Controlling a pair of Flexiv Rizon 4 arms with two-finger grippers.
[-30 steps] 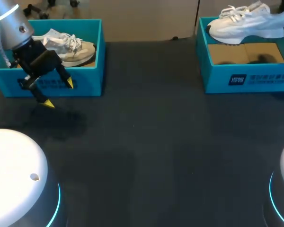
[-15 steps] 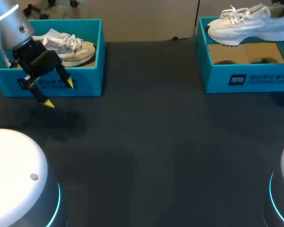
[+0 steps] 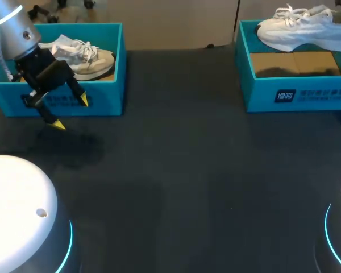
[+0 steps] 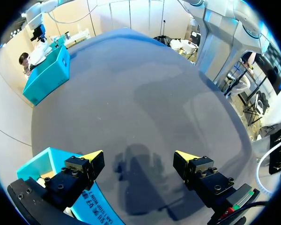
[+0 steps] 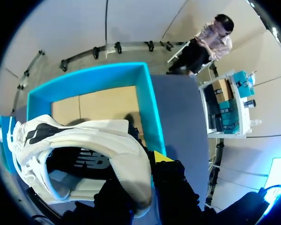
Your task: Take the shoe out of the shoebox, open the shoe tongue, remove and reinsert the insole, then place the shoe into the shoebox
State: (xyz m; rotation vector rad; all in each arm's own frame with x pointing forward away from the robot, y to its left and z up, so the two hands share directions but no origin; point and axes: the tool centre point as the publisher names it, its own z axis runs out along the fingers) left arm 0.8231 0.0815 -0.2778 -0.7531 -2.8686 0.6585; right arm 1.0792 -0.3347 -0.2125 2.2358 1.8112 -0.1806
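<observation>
A white shoe (image 3: 301, 31) hangs above the right blue shoebox (image 3: 295, 94) at the table's far right, its toe pointing left. In the right wrist view my right gripper (image 5: 145, 176) is shut on the heel collar of the shoe (image 5: 84, 140), and one yellow fingertip (image 5: 161, 157) shows outside the heel. Below it lies the shoebox (image 5: 145, 108) with its bare cardboard floor. In the head view the right gripper itself is out of sight. My left gripper (image 3: 70, 112) stands open and holds nothing, just in front of the left box; its fingers (image 4: 93, 157) stand wide apart over the dark table.
A second blue shoebox (image 3: 111, 85) at the far left holds a beige-white shoe (image 3: 82, 57). Its corner (image 4: 42, 164) lies beside my left gripper's finger. Dark table surface (image 3: 187, 170) stretches between the two boxes.
The white shoe has moved a little to the right over the right shoebox. The left arm has not moved.
</observation>
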